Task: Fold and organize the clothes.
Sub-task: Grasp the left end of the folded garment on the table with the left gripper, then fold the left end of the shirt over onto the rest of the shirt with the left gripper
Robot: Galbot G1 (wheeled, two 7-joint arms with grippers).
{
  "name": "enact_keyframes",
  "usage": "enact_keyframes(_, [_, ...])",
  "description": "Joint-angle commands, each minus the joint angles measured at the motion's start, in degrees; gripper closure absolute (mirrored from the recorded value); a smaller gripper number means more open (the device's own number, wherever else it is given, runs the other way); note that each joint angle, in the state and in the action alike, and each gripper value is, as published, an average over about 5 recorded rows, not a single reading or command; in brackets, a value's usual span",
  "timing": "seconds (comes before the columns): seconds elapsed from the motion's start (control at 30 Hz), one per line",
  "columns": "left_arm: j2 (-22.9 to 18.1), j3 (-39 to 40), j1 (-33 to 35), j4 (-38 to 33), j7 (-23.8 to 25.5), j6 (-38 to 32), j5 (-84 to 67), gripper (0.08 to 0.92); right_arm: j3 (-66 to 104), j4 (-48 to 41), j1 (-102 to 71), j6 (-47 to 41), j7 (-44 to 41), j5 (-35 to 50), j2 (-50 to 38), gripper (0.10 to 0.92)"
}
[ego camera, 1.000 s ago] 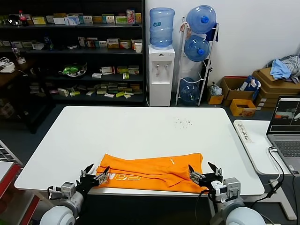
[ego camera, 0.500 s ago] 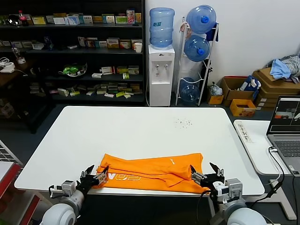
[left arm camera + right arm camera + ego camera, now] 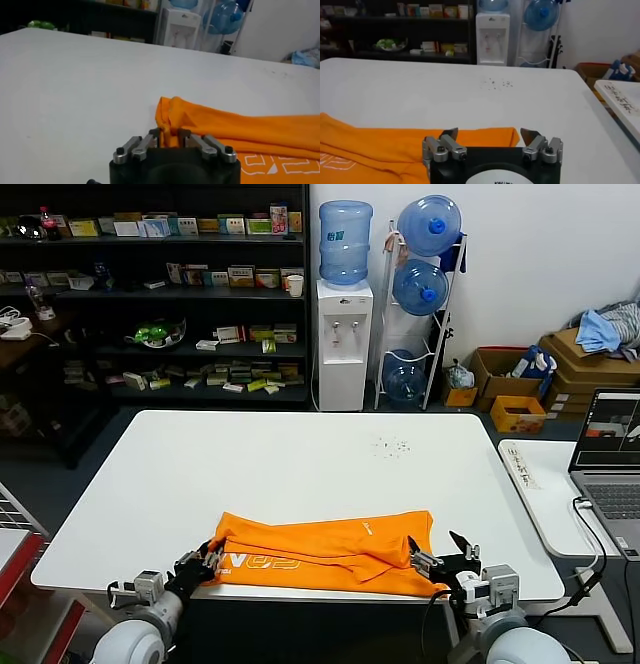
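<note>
The left gripper (image 3: 170, 134) has just pinched its fingers onto the bright orange soft-fabric T-shirt (image 3: 330, 552); the right gripper (image 3: 490, 135) waits, fingers spread, so folding can start.

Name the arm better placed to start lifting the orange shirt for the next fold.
Left. The left gripper has its fingers pinched on the T-shirt at its left end near the table's front edge. The right gripper stands open at the shirt's right end, gripping nothing.
</note>
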Motion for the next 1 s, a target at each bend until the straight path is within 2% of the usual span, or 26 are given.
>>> enact_keyframes(0.03, [-0.26, 0.09, 0.26, -0.36, -0.12, 0.26, -0.4, 0.738, 0.06, -0.14, 0.11, 0.08, 0.13, 0.13, 0.1, 0.203])
enact_keyframes(0.13, [-0.28, -0.14, 0.32, -0.74, -0.2, 0.24, -0.4, 0.823, -0.06, -0.33, 0.28, 0.13, 0.18, 0.15, 0.2, 0.203])
enact_keyframes(0.23, [0.07, -1.23, 0.46, -1.96, -0.28, 0.52, -0.28, 0.87, -0.17, -0.68, 0.6, 0.24, 0.18, 0.15, 0.29, 0.203])
enact_keyframes(0.37, [1.87, -4.6, 1.04, -4.96, -0.48, 1.54, 0.69, 0.873, -0.52, -1.34, 1.5, 0.41, 0.18, 0.17, 0.5, 0.203])
enact_keyframes(0.57, [7.16, -13.19, 3.6, -6.93, -0.26, 2.86, 5.42, 0.873, -2.65, -2.49, 3.86, 0.56, 0.19, 0.33, 0.89, 0.203])
enact_keyframes(0.7, [10.86, -19.62, 5.65, -4.34, 0.33, 2.99, 9.38, 0.873, -4.4, -3.23, 5.82, 0.58, 0.23, 0.49, 1.15, 0.203])
enact_keyframes(1.0, [19.22, -29.64, 6.64, 7.69, 2.07, 0.66, 18.81, 0.873, -7.57, -4.74, 9.33, 0.74, 0.28, 0.8, 1.38, 0.203])
